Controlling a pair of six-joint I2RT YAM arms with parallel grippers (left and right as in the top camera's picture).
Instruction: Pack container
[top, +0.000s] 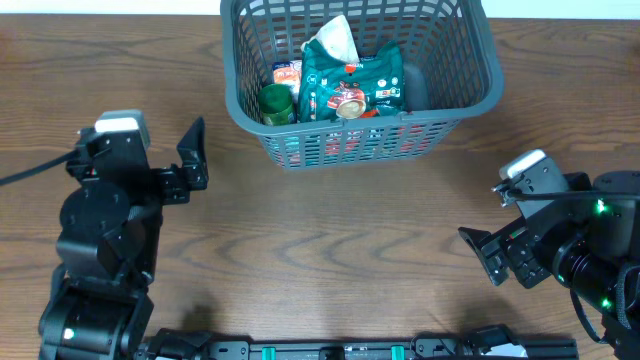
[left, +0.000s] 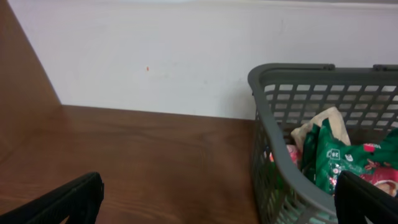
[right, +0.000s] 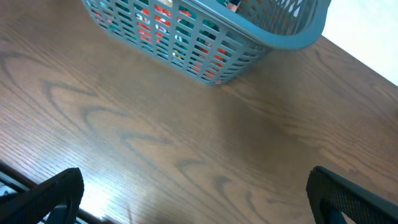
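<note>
The dark grey lattice container (top: 480, 60) stands at the far middle of the table. It holds green snack packets (top: 350, 80), a green can (top: 277, 105) and a red packet (top: 287, 72). The container also shows in the left wrist view (left: 267, 134) and in the right wrist view (right: 273, 37). My left gripper (top: 192, 160) is open and empty, to the left of the container. My right gripper (top: 482, 250) is open and empty over bare table at the near right.
Wood-grain table (top: 330, 230) all around. A white wall (left: 155, 56) rises behind the table's far edge. The arm bases sit at the near left and near right.
</note>
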